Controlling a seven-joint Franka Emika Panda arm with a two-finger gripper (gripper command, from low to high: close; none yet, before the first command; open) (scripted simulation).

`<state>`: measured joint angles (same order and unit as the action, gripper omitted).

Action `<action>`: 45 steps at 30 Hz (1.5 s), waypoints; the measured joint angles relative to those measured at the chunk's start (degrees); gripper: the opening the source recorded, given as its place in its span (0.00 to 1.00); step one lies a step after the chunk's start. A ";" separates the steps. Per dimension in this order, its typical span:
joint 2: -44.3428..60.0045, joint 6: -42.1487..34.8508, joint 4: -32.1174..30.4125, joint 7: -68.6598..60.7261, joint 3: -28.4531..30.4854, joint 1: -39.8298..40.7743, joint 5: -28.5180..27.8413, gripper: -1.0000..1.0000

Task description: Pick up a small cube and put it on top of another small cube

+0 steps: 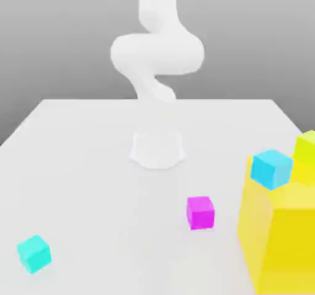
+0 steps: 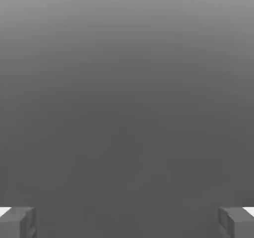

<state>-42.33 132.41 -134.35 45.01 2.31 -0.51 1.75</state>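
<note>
Small magenta-pink cube sits lower centre; big yellow block lower right carries a cyan cube; gripper fingers spread wide apart, empty

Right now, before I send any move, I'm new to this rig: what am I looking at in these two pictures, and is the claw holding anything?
The exterior view looks across a white table at the robot arm, a white jointed machine rising from its round base. On the table lie a small magenta cube near the middle front, a cyan cube at the exterior view's left, and a big yellow block at its right. A second cyan cube and a yellow-green cube sit on that block.

The hand view comes from a camera on the arm's hand. It shows the gripper, whose two grey fingertips stand wide apart with plain grey between them. The gripper is open and holds nothing.
</note>
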 joint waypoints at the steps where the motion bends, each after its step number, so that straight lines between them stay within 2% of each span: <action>1: 1.90 0.96 -1.56 -0.40 0.76 -0.71 1.12 0.50; 7: 12.66 8.23 -11.40 -1.85 2.13 -5.22 7.00 0.50; 17: 32.42 25.24 -31.16 0.06 -2.76 -12.20 12.12 0.50; 20: 36.64 31.43 -36.32 4.27 -6.76 -13.74 8.46 0.50; 23: 36.44 33.17 -37.38 8.25 -9.42 -12.49 3.15 0.50; 26: 41.17 37.49 -36.76 10.32 -10.07 -11.33 0.05 0.50; 31: 51.36 46.05 -35.09 14.22 -4.05 -15.93 -5.47 0.50; 32: 53.30 47.68 -34.78 14.28 -2.93 -17.10 -5.47 0.00; 39: 53.73 48.08 -34.70 14.51 -2.53 -17.46 -5.73 0.00; 45: 42.79 38.95 -36.52 11.30 -5.87 -15.34 -1.30 0.00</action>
<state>0.46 171.36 -170.87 56.31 -3.56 -15.85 0.45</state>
